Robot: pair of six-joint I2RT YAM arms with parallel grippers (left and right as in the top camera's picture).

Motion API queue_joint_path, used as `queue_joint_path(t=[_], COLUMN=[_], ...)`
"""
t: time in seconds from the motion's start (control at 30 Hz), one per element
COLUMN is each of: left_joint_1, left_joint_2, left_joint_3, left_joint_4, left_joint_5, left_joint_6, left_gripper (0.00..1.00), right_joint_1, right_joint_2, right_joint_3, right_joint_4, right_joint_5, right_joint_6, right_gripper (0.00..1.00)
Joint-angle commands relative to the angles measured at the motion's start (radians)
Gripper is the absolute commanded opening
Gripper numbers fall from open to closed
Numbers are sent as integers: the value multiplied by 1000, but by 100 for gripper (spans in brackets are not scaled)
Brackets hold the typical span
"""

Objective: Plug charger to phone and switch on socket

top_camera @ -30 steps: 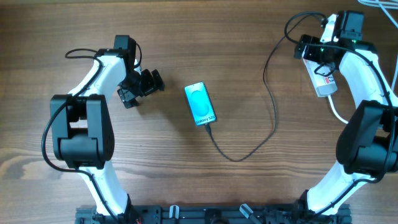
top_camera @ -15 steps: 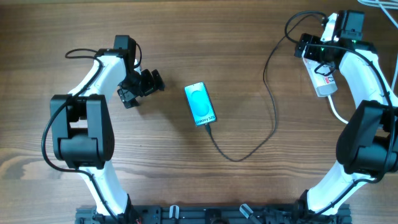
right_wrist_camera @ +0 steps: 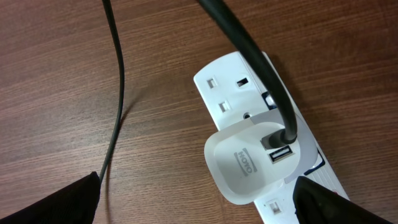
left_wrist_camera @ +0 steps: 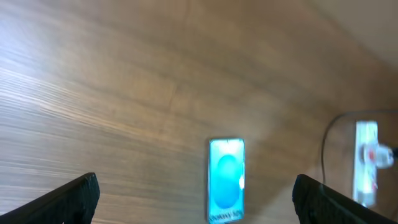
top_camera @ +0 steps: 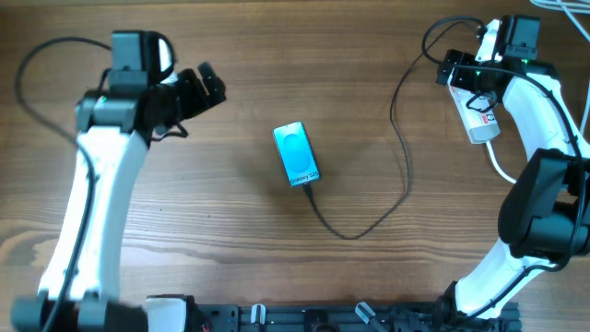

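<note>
Your phone (top_camera: 297, 154) lies flat near the middle of the table (top_camera: 230, 240), screen up and lit teal, its long axis tipped slightly toward 11 o'clock. The charger (top_camera: 407, 175) meets the phone's edge at 5 o'clock. Whether the tip is fully seated is too small to tell. From there the thin black cable loops out toward 4 o'clock, then climbs toward 1 o'clock and reaches the socket (top_camera: 480, 124), which sits at about 2 o'clock from the phone, near the table's right edge.

Your left gripper (top_camera: 198, 88) hangs at about 10 o'clock from the phone, well apart from it. In the left wrist view its fingers (left_wrist_camera: 68, 200) are spread wide, with the phone in view between them and nothing held. The phone shows ahead of them.

Your right gripper (right_wrist_camera: 196, 180) hovers over the socket. Its fingers (right_wrist_camera: 53, 199) are also spread wide and grip nothing. Beneath them the charger's white plug (right_wrist_camera: 245, 165) sits in one outlet, a black lead running into its upper face. The second outlet, at 11 o'clock from the plug, is uncovered. You cannot read the position of the switches from these views.
</note>
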Motion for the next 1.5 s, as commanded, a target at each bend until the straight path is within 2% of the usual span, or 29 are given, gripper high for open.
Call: queue_joint_path(t=[0.0,0.17,0.27,0.37,0.43,0.53,0.6,0.67,0.77,0.87,1.13,1.47], left_joint_1=[4,4,4,4,4,4,4,3,-1,0,0,0], left_joint_2=[-58,-68,-68,-68,-68,-68,-68,-68,-68,-68,-128,-376], left_joint_3=[3,-20,-133,-314,-433,-614,-687,-737,-802,-882,-1087,-1309], left_joint_4=[-10,-123,-36,220,447,866,1055,1155,1185,1189,1192,1239], left_joint_5=[-146,-145,-144,-88,-26,90,158,222,264,264,264,264], left_joint_6=[-2,8,5,5,6,6,60,154,270,288,288,291], left_gripper=[100,100,100,100,100,100,100,100,100,100,100,100], right_joint_1=[1,1,1,1,1,1,1,1,1,1,1,1], right_joint_2=[-2,-2,-2,-2,-2,-2,-2,-2,-2,-2,-2,-2], right_joint_3=[1,1,1,1,1,1,1,1,1,1,1,1], right_joint_4=[3,3,3,3,3,3,3,3,3,3,3,3], right_joint_5=[10,10,10,10,10,10,10,10,10,10,10,10], right_joint_6=[-12,-13,-13,-12,-12,-13,-13,-13,-13,-13,-13,-12], right_gripper=[100,100,100,100,100,100,100,100,100,100,100,100])
